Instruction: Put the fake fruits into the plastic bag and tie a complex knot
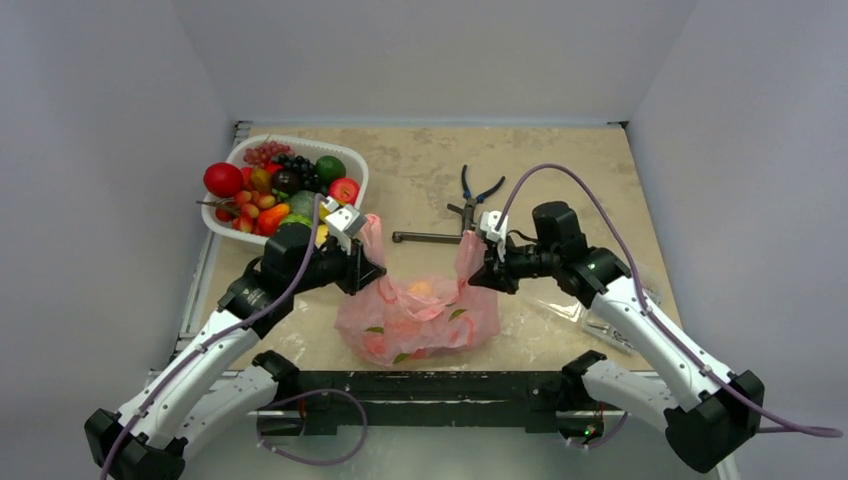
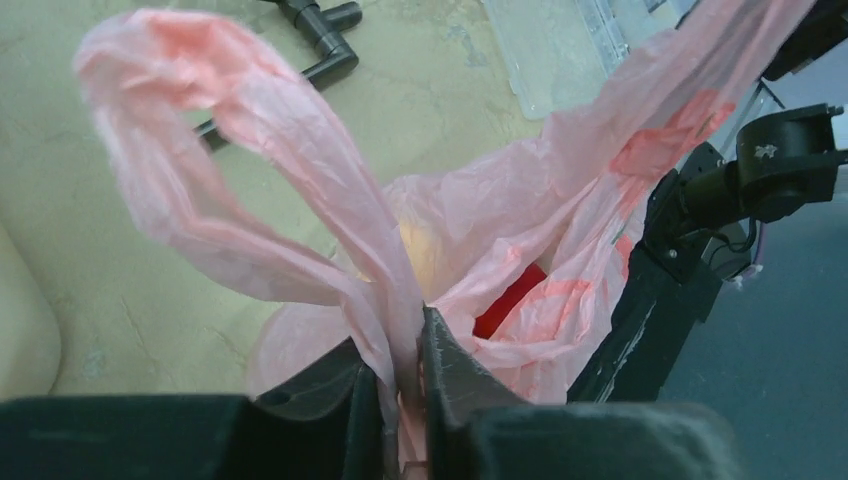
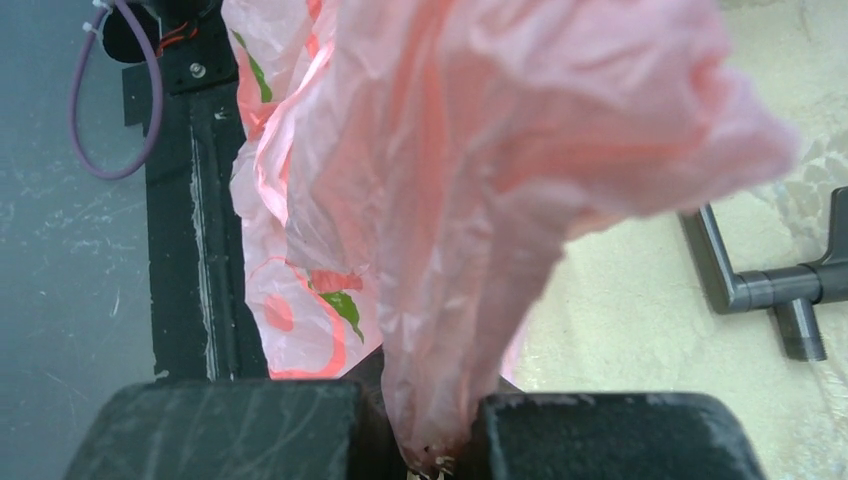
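- The thin, translucent, crinkly pink plastic bag [image 1: 418, 325] sits on the beige marbled table [image 1: 560, 170], at the middle of its near edge, between the two arms.
- Its two loop handles are drawn up and apart, one to each side, and the mouth gapes between them.
- Some glossy fake fruits [image 1: 422, 289] lie inside the bag; the left wrist view shows a red one [image 2: 505, 300] through the film, with a pale yellow one beside it.
- The left gripper [image 1: 372, 268] is clenched on the bag's left handle, and its dark fingers [image 2: 450, 375] pinch the film.
- The right gripper [image 1: 478, 275] is clamped on the right handle, with bunched film squeezed between its fingers [image 3: 590, 430].
- More fake fruits [image 1: 285, 185] fill a white plastic basket [image 1: 362, 180] at the table's far left.
- Blue-handled pliers [image 1: 478, 190] and a black T-shaped pipe fitting [image 1: 425, 237] lie beyond the bag.
- A clear packet [image 1: 600, 320] lies under the right arm.
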